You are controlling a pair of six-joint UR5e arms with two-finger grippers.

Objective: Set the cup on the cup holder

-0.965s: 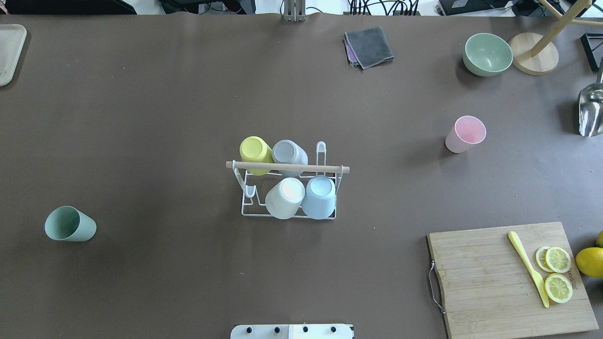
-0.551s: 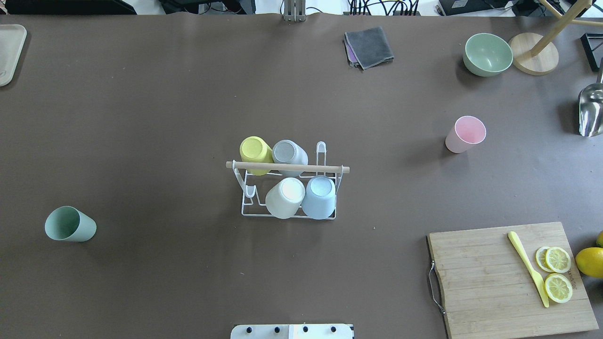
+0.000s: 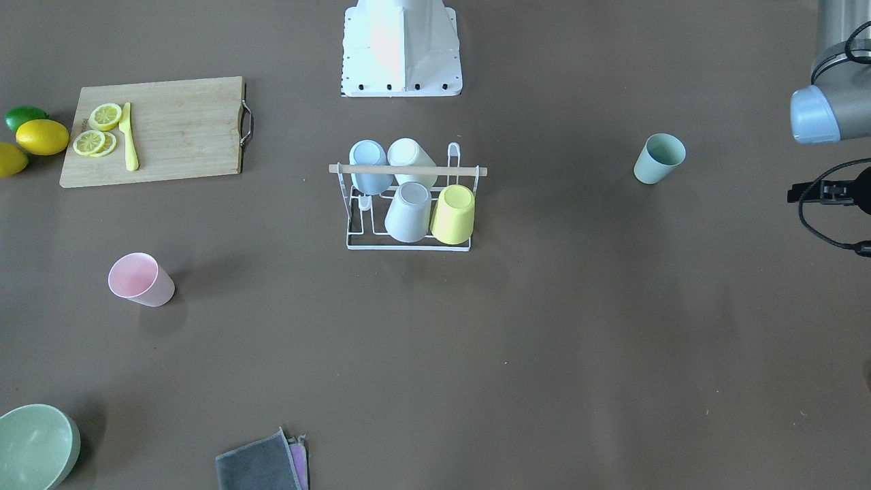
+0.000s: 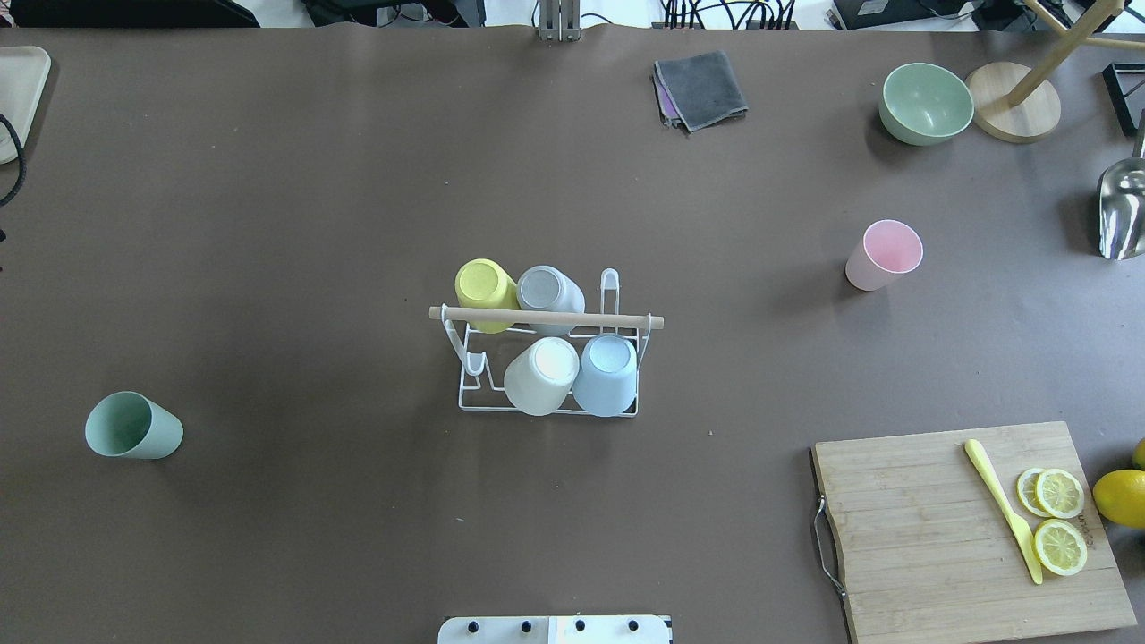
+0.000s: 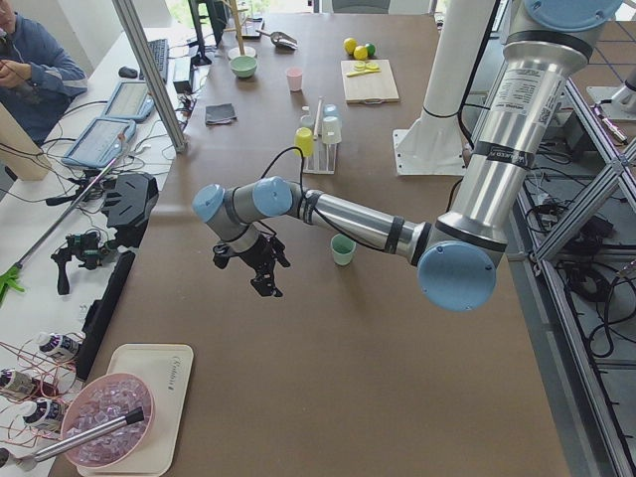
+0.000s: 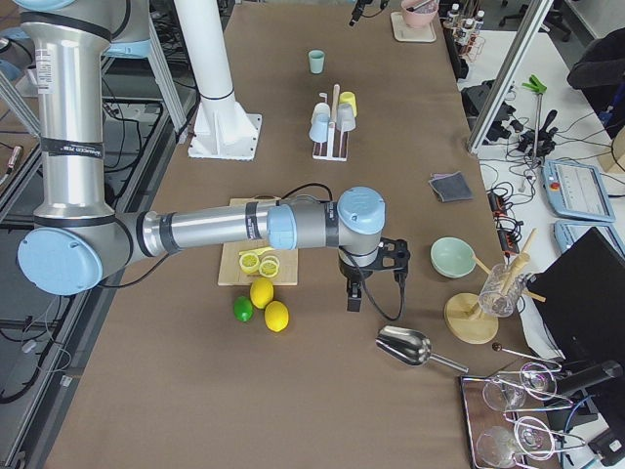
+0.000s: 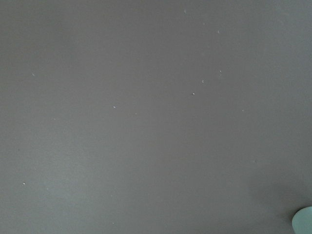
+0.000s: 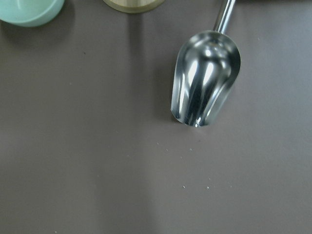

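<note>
The white wire cup holder with its wooden rod [image 4: 546, 316] stands mid-table, also in the front view [image 3: 408, 169]. Yellow, grey, white and light blue cups sit upside down on its prongs. A green cup [image 4: 132, 426] stands upright to its left, a pink cup [image 4: 884, 254] to its far right. My left gripper [image 5: 266, 288] hangs over bare table beyond the green cup [image 5: 343, 248]; it is open. My right gripper [image 6: 354, 301] hangs near the metal scoop [image 6: 405, 345]; I cannot tell its state. Neither wrist view shows fingers.
A cutting board [image 4: 921, 537] with lemon slices and a yellow knife lies front right, lemons [image 4: 1120, 497] beside it. A green bowl [image 4: 926, 103], a wooden stand base [image 4: 1015, 112], a grey cloth [image 4: 700, 89] and a tray [image 4: 18, 89] lie along the far side.
A black cable of the left arm has come into the overhead view at its left edge. The cups and the holder have not moved.
</note>
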